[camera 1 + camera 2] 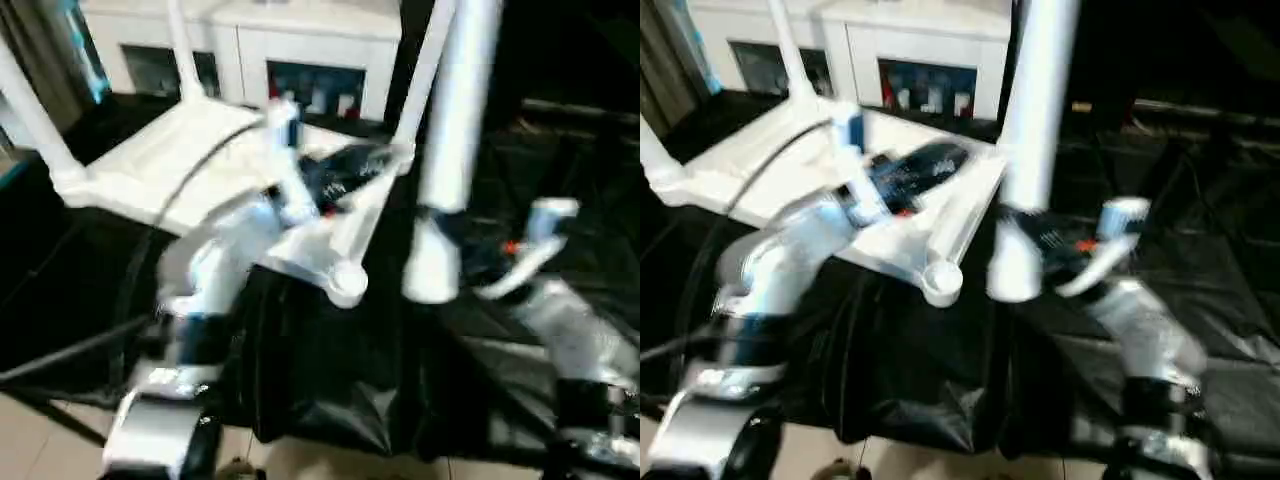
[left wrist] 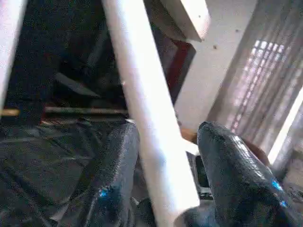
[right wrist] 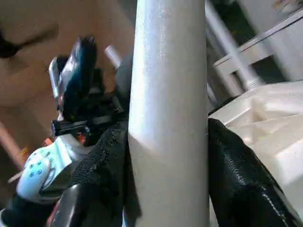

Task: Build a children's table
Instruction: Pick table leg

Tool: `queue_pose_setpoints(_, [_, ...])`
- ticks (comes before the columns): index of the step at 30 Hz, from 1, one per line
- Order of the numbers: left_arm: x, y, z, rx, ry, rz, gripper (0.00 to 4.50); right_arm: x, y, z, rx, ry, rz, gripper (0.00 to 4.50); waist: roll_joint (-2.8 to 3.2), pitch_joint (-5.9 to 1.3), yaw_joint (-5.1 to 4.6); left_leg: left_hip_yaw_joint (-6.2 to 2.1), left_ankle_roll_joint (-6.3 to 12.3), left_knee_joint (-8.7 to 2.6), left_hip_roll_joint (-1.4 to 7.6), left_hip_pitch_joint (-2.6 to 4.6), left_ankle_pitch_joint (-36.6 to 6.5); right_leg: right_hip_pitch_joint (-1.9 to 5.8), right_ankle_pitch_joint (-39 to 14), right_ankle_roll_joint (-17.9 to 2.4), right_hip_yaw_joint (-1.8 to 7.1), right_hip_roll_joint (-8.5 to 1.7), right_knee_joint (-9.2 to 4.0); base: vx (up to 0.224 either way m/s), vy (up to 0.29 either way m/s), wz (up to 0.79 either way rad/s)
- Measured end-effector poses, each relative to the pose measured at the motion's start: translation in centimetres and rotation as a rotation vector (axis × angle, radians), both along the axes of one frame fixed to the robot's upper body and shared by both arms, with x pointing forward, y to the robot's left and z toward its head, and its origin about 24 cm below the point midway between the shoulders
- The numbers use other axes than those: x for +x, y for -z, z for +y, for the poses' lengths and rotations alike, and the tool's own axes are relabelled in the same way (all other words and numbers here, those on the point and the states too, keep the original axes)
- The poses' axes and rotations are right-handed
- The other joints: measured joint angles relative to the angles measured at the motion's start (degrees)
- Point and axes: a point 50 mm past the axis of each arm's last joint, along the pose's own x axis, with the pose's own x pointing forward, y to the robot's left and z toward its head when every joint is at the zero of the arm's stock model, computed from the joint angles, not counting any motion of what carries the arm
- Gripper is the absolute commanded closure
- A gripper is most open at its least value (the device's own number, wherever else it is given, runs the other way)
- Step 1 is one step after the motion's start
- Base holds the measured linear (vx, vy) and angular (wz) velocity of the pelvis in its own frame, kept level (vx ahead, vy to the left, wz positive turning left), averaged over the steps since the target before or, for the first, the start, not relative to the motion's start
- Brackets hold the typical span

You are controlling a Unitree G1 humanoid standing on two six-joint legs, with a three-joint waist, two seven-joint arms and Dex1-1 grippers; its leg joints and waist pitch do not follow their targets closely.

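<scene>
Head views first: the white tabletop is lying upside down on the black-draped work table, with legs already standing up from its far corners and one at the near side. The loose leg is held upright by the right gripper, its lower end hanging just beside the empty corner socket, not yet in it. The left arm is stretched over the tabletop toward the loose leg.

Left wrist view: the loose leg is seen between the two black fingers, with a gap on one side, so a firm clamp isn't shown, just open fingers not yet holding it. A steadying role looks likely.

Right wrist view: the fingers are pressed against both sides of the loose leg, so there it is properly gripped.

To do this step well, the leg's end should probably be centred over the socket and kept plumb before it's pushed down; a tilted entry could jam or slide the tabletop, so the top is best braced.
</scene>
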Motion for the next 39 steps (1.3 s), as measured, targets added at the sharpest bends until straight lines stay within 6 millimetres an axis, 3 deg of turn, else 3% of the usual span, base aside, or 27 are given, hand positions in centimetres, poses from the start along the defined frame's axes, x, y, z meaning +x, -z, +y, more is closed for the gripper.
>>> queue_pose_setpoints(2, [-0.2, 0.3, -0.4, 0.002, 0.02, 0.021, 1.94, 0.0, 0.0, 0.2, -0.004, -0.009, 0.0, 2.62, -0.01, 0.01, 0.0, -0.01, 0.0, 0.0, -0.01, -0.02, 0.0, 0.03, 0.0, 0.0, 0.0, 0.0, -0.08, 0.0, 0.0, 0.0])
queue_pose_setpoints(4, [-0.4, 0.5, -0.8, -0.003, 0.047, 0.044, 2.07, -0.1, 0.0, 0.5, -0.009, -0.024, 0.009, 2.62, -0.03, 0.02, -0.01, -0.01, 0.0, -0.11, -0.02, -0.06, 0.0, 0.05, 0.0, 0.0, -0.01, 0.0, -0.31, 0.0, 0.0, 0.0])
queue_pose_setpoints(7, [-0.7, 0.8, -0.9, -0.013, 0.065, 0.071, 1.53, -0.3, 0.3, 0.7, -0.017, -0.038, 0.019, 2.62, -0.16, 0.05, -0.01, 0.02, 0.02, -0.3, -0.09, -0.1, 0.0, 0.07, 0.2, -0.3, 0.01, -0.01, -0.49, 0.0, 0.0, 0.0])
queue_pose_setpoints(10, [-0.8, 1.0, -0.9, -0.02, 0.069, 0.082, 1.55, -0.4, 0.4, 0.7, -0.04, -0.055, 0.031, 2.62, -0.23, 0.08, 0.03, 0.02, 0.04, -0.4, -0.07, -0.15, 0.0, 0.02, 0.2, -0.2, -0.05, -0.01, -0.56, 0.0, 0.0, 0.0])
queue_pose_setpoints(11, [-0.9, 1.0, -0.9, -0.023, 0.069, 0.084, 1.17, -0.4, 0.3, 0.8, -0.042, -0.061, 0.032, 2.62, -0.3, 0.12, 0.03, 0.02, 0.04, -0.45, -0.07, -0.16, 0.0, 0.01, 0.2, -0.2, -0.08, 0.0, -0.56, 0.0, 0.0, 0.0])
queue_pose_setpoints(12, [-0.9, 1.0, -0.8, -0.026, 0.071, 0.085, 1.07, -0.4, 0.3, 0.9, -0.049, -0.065, 0.031, 2.62, -0.32, 0.13, 0.05, 0.01, 0.03, -0.48, -0.06, -0.16, 0.0, 0.01, 0.2, -0.2, -0.11, 0.0, -0.56, 0.0, 0.0, 0.0])
queue_pose_setpoints(14, [-0.9, 1.0, -0.9, -0.027, 0.072, 0.086, 1.2, -0.4, 0.4, 1.2, -0.06, -0.077, 0.034, 2.62, -0.35, 0.12, 0.01, 0.01, 0.03, -0.49, -0.06, -0.15, 0.0, 0.01, 0.2, -0.2, -0.11, 0.0, -0.56, 0.0, 0.0, 0.0])
queue_pose_setpoints(16, [-0.9, 1.2, -0.8, -0.023, 0.067, 0.091, 0.99, -0.4, 0.5, 1.5, -0.081, -0.082, 0.04, 2.62, -0.35, 0.13, 0.0, 0.01, 0.03, -0.48, -0.06, -0.14, 0.0, 0.02, 0.2, -0.2, -0.1, 0.0, -0.56, 0.0, 0.0, 0.0])
queue_pose_setpoints(17, [-0.9, 1.3, -0.8, -0.02, 0.06, 0.096, 0.62, -0.4, 0.6, 1.7, -0.093, -0.089, 0.044, 2.62, -0.36, 0.13, 0.02, 0.01, 0.03, -0.47, -0.06, -0.14, 0.0, 0.02, 0.2, -0.2, -0.1, 0.0, -0.56, 0.0, 0.0, 0.0])
queue_pose_setpoints(24, [0.4, 2.0, -0.8, 0.077, -0.107, 0.149, 0.75, 0.6, 0.3, 3.9, -0.245, -0.067, 0.0, 2.63, -0.36, 0.13, 0.0, 0.0, 0.01, -0.39, -0.07, -0.14, 0.0, 0.04, 0.2, -0.1, -0.06, 0.0, -0.54, 0.0, 0.0, 0.0])
queue_pose_setpoints(25, [0.5, 2.1, -0.7, 0.089, -0.129, 0.156, 1.1, 0.8, 0.1, 4.0, -0.268, -0.047, -0.017, 2.63, -0.37, 0.13, 0.01, 0.0, 0.01, -0.39, -0.07, -0.14, 0.0, 0.04, 0.2, -0.1, -0.06, 0.0, -0.54, 0.0, 0.0, 0.0])
queue_pose_setpoints(28, [0.8, 2.2, -0.2, 0.101, -0.184, 0.16, 1.17, 1.3, 0.0, 4.1, -0.324, 0.008, -0.035, 2.63, -0.46, 0.1, 0.01, 0.0, 0.01, -0.41, -0.06, -0.16, 0.0, 0.03, 0.2, -0.1, -0.08, 0.0, -0.55, 0.0, 0.0, 0.0])
queue_pose_setpoints(31, [1.6, 1.9, 0.7, 0.06, -0.285, 0.188, 1.65, 2.3, 0.0, 4.6, -0.415, 0.107, -0.041, 2.63, -0.55, 0.14, -0.09, 0.0, 0.01, -0.41, -0.06, -0.17, 0.0, 0.0, 0.2, -0.1, -0.09, 0.0, -0.52, 0.0, 0.0, 0.0])
queue_pose_setpoints(34, [2.0, 1.6, 1.2, 0.031, -0.354, 0.21, 1.58, 2.9, -0.3, 5.8, -0.518, 0.173, -0.083, 2.63, -0.65, 0.18, -0.12, 0.0, 0.01, -0.41, -0.06, -0.18, 0.0, 0.0, 0.2, -0.1, -0.09, 0.0, -0.53, 0.0, 0.0, 0.0])
queue_pose_setpoints(36, [2.1, 1.7, 1.4, 0.025, -0.382, 0.227, 2.07, 2.9, -0.3, 6.6, -0.563, 0.176, -0.123, 2.63, -0.77, 0.16, -0.1, 0.0, 0.02, -0.41, -0.06, -0.19, 0.0, 0.0, 0.2, -0.1, -0.09, 0.0, -0.55, 0.0, 0.0, 0.0])
queue_pose_setpoints(39, [2.3, 1.9, 1.6, 0.014, -0.412, 0.256, 2.14, 2.9, -0.1, 8.0, -0.591, 0.182, -0.137, 2.64, -1.05, 0.28, -0.11, -0.01, 0.01, -0.41, -0.05, -0.2, 0.0, -0.01, 0.2, -0.1, -0.09, 0.01, -0.53, 0.0, 0.0, 0.0])
